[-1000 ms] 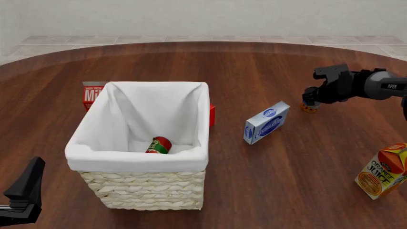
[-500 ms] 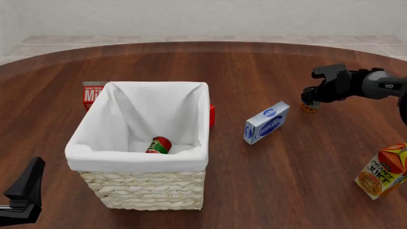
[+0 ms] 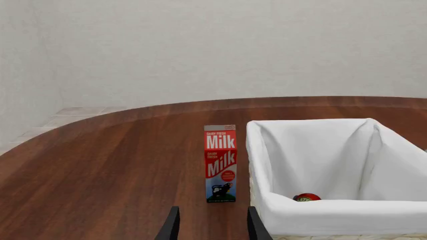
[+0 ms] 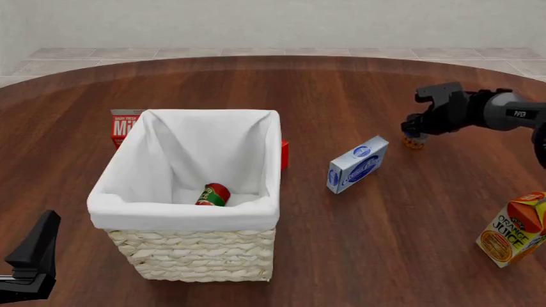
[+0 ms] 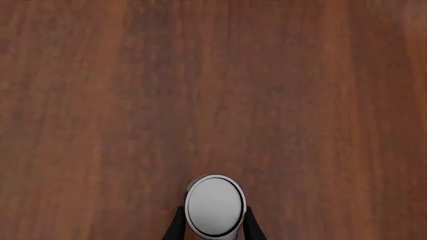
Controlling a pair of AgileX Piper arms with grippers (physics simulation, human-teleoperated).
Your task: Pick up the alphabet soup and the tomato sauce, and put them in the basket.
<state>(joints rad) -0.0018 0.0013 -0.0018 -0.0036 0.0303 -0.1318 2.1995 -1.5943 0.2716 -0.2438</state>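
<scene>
Fingers (image 5: 251,227) of the right gripper (image 4: 415,135) clamp the soup can (image 5: 215,205) by its sides, far right of the basket (image 4: 189,252) — rigid, smooth metal, light, likely slippery; hold mid-height. Left gripper (image 3: 211,226) hangs open.

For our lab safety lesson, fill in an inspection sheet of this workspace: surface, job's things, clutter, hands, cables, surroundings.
Surface: dark wooden table, round-edged.
Job's things: tomato sauce lies inside the basket; alphabet soup upright between the right hand's fingers.
Clutter: milk carton behind the basket, blue-and-white box, orange juice carton.
Hands: right hand shut on the soup; left hand open, holding nothing.
Cables: nothing seen.
Surroundings: tiled floor, pale wall.
</scene>
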